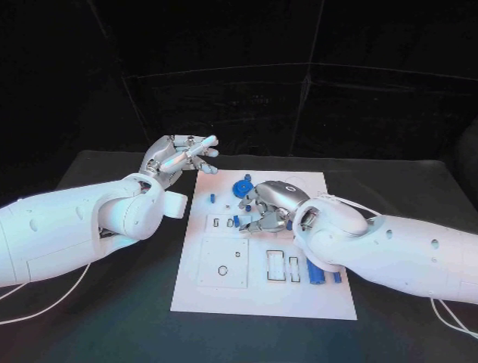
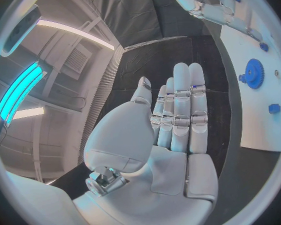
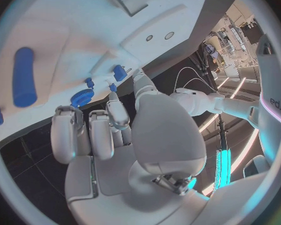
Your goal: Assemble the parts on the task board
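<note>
White flat task board (image 1: 263,291) is laid mid-table, with a blue toothed gear (image 1: 243,187) and a blue cylinder (image 1: 315,273) resting on it. Silver left hand (image 1: 180,157) is held released off its far-left corner, fingers straight. Silver right hand (image 1: 268,206) is curled above small blue parts; a grasp cannot be confirmed.

Black curtain (image 1: 305,91) hung in panels across the upper frame in the head view, black table (image 1: 108,318) filling the lower half, glowing cyan light strip (image 2: 18,92) at left of the left wrist view
</note>
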Tool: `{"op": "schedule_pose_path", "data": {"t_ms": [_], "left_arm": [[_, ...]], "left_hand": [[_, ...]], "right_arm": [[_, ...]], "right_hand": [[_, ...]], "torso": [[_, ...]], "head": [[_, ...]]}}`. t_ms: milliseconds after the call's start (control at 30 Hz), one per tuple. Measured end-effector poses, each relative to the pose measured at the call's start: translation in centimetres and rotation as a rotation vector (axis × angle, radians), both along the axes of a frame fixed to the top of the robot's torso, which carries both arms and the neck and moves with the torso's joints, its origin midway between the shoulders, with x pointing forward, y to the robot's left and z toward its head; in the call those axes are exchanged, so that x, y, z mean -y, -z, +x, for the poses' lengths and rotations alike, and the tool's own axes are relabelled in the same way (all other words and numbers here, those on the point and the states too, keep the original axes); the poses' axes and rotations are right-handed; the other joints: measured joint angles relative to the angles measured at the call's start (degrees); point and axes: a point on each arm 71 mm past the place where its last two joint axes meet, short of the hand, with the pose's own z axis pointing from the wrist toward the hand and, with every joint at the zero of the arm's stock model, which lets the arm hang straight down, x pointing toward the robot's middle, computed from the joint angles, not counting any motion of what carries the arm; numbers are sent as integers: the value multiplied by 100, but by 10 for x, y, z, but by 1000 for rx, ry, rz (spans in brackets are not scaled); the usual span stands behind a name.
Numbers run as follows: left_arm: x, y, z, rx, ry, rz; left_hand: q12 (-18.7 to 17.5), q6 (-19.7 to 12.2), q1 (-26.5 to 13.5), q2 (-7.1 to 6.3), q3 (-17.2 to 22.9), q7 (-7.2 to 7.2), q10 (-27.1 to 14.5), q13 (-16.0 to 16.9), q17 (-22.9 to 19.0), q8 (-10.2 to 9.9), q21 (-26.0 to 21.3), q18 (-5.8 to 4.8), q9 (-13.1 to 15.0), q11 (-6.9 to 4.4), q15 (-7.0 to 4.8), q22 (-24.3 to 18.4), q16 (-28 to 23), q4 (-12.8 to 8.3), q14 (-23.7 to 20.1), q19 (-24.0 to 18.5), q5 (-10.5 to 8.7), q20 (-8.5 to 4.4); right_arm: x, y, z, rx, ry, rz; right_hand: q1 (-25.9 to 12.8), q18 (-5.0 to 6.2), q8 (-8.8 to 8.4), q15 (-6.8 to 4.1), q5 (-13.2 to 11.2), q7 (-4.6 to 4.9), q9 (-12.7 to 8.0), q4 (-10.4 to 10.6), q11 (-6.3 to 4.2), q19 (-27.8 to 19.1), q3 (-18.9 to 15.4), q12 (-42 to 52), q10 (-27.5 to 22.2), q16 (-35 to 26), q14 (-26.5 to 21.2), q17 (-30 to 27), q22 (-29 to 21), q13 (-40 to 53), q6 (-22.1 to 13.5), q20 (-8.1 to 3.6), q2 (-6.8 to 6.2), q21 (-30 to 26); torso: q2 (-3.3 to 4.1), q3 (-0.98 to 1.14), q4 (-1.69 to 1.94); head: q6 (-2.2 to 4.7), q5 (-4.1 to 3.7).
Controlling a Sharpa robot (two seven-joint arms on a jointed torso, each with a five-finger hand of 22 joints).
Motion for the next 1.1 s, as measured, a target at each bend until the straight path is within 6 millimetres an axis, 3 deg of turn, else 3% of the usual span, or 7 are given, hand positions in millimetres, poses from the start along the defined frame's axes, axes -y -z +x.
{"op": "schedule_pose_path", "data": {"t_ms": [167,200,267,333,500,667,1100], "left_arm": [[-6,4,0,-42,49,136],[-6,3,1,-52,60,169],[-7,2,3,-79,88,250],[-7,1,5,-107,115,325],[-4,0,9,-202,184,560],[11,2,13,-265,239,774],[52,17,30,-331,293,1145]], "left_hand": [[553,217,-125,13,-138,-217,600,461,3593,102,762,0,105,-230,-230,527,3685,106,12,426,-20,-238],[764,276,-197,75,-154,-277,707,633,4346,151,1421,-53,155,-264,-278,1289,4400,166,7,587,-35,-272],[1166,363,-276,49,-174,-364,773,981,5022,247,2521,-233,258,-314,-339,2573,5248,258,18,794,-27,-335],[1688,394,-407,42,-210,-396,683,1467,5146,360,3350,-314,403,-358,-390,3519,5780,382,9,865,15,-390],[3732,276,-706,-17,-395,-464,183,3515,5171,740,4656,-446,911,-393,-407,5101,6342,847,26,858,8,-408],[4659,118,-782,-37,-547,-460,101,4465,5171,1051,5227,-535,1297,-422,-416,5888,6359,1119,36,858,-20,-408],[5070,-131,-851,-24,-617,-446,16,4931,5170,1331,5522,-621,1710,-417,-417,6364,6359,1154,37,858,-20,-407]], "right_arm": [[35,-26,5,2,-21,92],[42,-31,7,0,-19,108],[57,-43,12,-5,-9,143],[70,-51,15,-11,5,166],[98,-66,24,-30,54,214],[112,-68,29,-49,86,232],[116,-68,34,-77,118,244]], "right_hand": [[287,93,38,0,34,-33,17,-114,-19,-234,21,-111,-102,-175,0,0,0,-91,34,-22,214,-161],[294,92,46,0,34,-42,18,-114,-19,-234,20,-115,-102,-178,0,0,0,-94,43,-22,221,-161],[314,91,46,0,69,-42,18,-114,-19,-234,20,-115,-102,-178,0,0,0,-94,43,-22,241,-161],[314,92,46,0,96,-63,18,-123,-19,-234,11,-115,-102,-178,0,0,0,-94,63,-22,241,-161],[369,91,78,0,289,-69,25,-146,-19,-234,-12,-115,-102,-178,0,0,0,-100,117,-22,296,-161],[375,91,96,0,391,-69,25,-146,-19,-254,-12,-115,-102,-200,0,0,0,-102,118,-41,302,-161],[375,91,95,0,514,-90,24,-178,-41,-253,-43,-115,-80,-231,0,4,0,-107,138,-41,302,-183]], "torso": [[-48,1,0],[-62,3,-2],[-95,11,-8],[-125,19,-8],[-214,42,-8],[-276,62,3],[-360,87,25]], "head": [[1,9],[-5,12],[-25,13],[-48,13],[-100,4],[-135,16],[-205,52]]}}
